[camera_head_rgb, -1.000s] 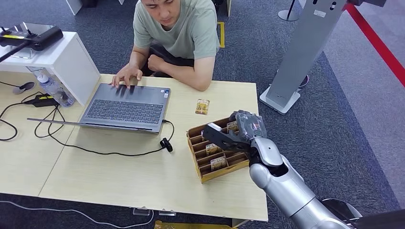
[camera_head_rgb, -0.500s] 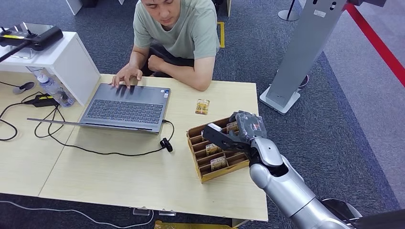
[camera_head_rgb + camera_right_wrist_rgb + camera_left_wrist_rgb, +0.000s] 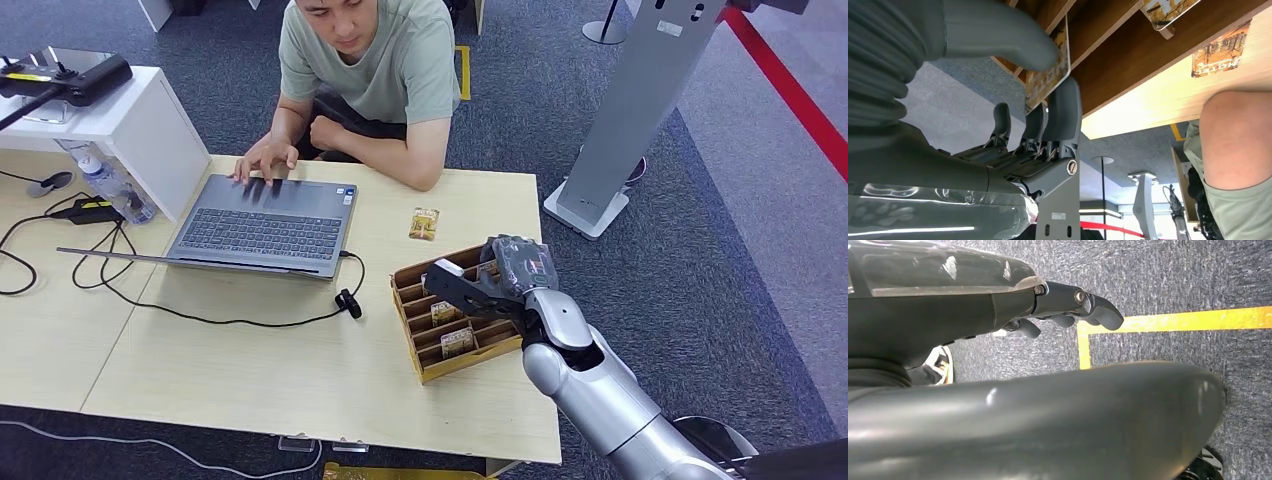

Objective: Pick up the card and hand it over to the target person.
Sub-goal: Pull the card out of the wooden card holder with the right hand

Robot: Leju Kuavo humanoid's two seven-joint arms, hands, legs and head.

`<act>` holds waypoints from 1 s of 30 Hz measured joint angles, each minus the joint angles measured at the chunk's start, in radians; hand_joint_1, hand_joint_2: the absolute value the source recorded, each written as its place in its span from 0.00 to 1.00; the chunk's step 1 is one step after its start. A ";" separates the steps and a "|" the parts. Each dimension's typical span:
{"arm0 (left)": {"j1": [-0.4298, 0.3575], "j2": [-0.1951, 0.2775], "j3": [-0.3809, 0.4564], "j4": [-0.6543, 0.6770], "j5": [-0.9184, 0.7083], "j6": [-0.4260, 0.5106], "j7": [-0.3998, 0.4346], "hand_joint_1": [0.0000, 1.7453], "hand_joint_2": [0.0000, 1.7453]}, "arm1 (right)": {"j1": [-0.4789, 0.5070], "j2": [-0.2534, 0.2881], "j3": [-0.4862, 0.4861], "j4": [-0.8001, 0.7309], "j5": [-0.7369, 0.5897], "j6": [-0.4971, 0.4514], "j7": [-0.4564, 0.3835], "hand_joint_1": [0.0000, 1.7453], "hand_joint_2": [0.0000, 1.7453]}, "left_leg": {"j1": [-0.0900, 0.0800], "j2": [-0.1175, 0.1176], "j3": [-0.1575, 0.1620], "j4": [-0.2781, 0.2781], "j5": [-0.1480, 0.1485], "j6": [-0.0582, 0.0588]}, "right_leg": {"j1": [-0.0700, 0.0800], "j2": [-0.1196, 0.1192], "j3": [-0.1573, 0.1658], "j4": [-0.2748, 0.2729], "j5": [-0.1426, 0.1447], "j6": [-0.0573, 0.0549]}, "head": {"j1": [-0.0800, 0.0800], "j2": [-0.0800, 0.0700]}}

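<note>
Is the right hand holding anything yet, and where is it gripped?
Yes: the right robot hand pinches a card by its edge, thumb against fingers, at the wooden holder.

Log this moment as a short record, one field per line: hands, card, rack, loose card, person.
right hand: thumb and fingers pinch a card at the rack
held card: upright between thumb and fingers, still among the rack's slots
card rack: wooden, slotted, at the table's right end, more cards inside
loose card: flat on the table beyond the rack
person: seated opposite, one hand on the laptop
left hand: hangs over carpet, holds nothing
</note>
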 joint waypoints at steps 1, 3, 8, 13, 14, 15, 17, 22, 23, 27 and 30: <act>0.000 0.000 0.000 0.000 0.000 0.000 0.000 0.00 0.00 | 0.000 0.000 0.000 0.001 -0.001 0.000 0.000 0.71 1.00 | 0.000 0.000 0.000 0.000 0.000 0.000 | 0.000 0.000 0.000 0.000 0.000 0.000 | 0.000 0.000; 0.000 0.000 0.000 0.000 0.001 0.000 0.000 0.00 0.00 | 0.000 -0.001 -0.001 0.002 -0.003 -0.001 -0.002 0.73 1.00 | 0.000 0.000 0.000 0.001 0.000 0.000 | 0.000 0.000 0.000 0.001 0.000 0.000 | 0.000 0.000; 0.000 0.000 0.000 0.000 0.002 0.000 0.000 0.00 0.00 | 0.003 -0.004 -0.002 -0.002 -0.005 -0.002 -0.002 0.77 1.00 | 0.000 0.000 0.000 0.000 0.000 0.000 | 0.000 0.000 0.000 0.000 0.000 0.000 | 0.000 0.000; 0.000 0.000 -0.003 0.000 0.000 -0.001 0.002 0.00 0.00 | 0.005 -0.004 -0.003 -0.002 -0.008 -0.001 -0.001 0.80 1.00 | 0.000 0.000 0.000 0.000 0.000 0.000 | 0.000 0.000 0.000 0.000 0.000 0.000 | 0.000 0.000; 0.000 -0.001 -0.005 0.000 -0.002 -0.002 0.003 0.00 0.00 | 0.005 -0.004 -0.003 -0.002 -0.008 0.000 -0.001 0.81 1.00 | 0.000 0.000 0.000 0.000 0.000 0.000 | 0.000 0.000 0.000 0.000 0.000 0.000 | 0.000 0.000; 0.000 -0.001 -0.007 0.000 -0.003 -0.003 0.004 0.00 0.00 | 0.005 -0.003 -0.003 -0.001 -0.009 0.000 -0.001 0.81 1.00 | 0.000 0.000 0.000 0.000 0.000 0.000 | 0.000 0.000 0.000 0.000 0.000 0.000 | 0.000 0.000; -0.001 -0.001 -0.009 -0.001 -0.005 -0.003 0.004 0.00 0.00 | 0.006 -0.003 -0.003 -0.002 -0.009 -0.001 -0.001 0.81 1.00 | 0.000 0.000 0.000 0.000 0.000 0.000 | 0.000 0.000 0.000 0.000 0.000 0.000 | 0.000 0.000; 0.000 -0.002 -0.004 0.001 0.001 -0.002 -0.001 0.00 0.00 | 0.008 -0.005 -0.001 -0.010 -0.004 -0.009 -0.004 0.81 1.00 | 0.000 0.000 0.000 0.000 0.000 0.000 | 0.000 0.000 0.000 0.000 0.000 0.000 | 0.000 0.000; 0.000 -0.001 -0.003 0.001 0.002 -0.001 -0.001 0.00 0.00 | 0.008 -0.005 -0.001 -0.013 -0.003 -0.012 -0.006 0.81 1.00 | 0.000 0.000 0.000 0.000 0.000 0.000 | 0.000 0.000 0.000 0.000 0.000 0.000 | 0.000 0.000; 0.001 0.000 0.002 -0.001 0.009 0.000 0.000 0.00 0.00 | 0.007 -0.003 0.006 -0.054 -0.003 -0.023 -0.022 0.81 1.00 | 0.000 0.000 0.000 0.001 0.000 0.000 | 0.000 0.000 0.000 0.001 0.000 0.000 | 0.000 0.000; 0.001 0.000 0.005 0.000 0.014 0.001 0.000 0.00 0.00 | 0.004 -0.012 0.014 -0.138 -0.001 -0.033 -0.033 0.81 1.00 | 0.000 0.001 -0.001 0.001 -0.001 0.000 | 0.000 0.001 -0.001 0.001 -0.001 0.000 | 0.000 0.000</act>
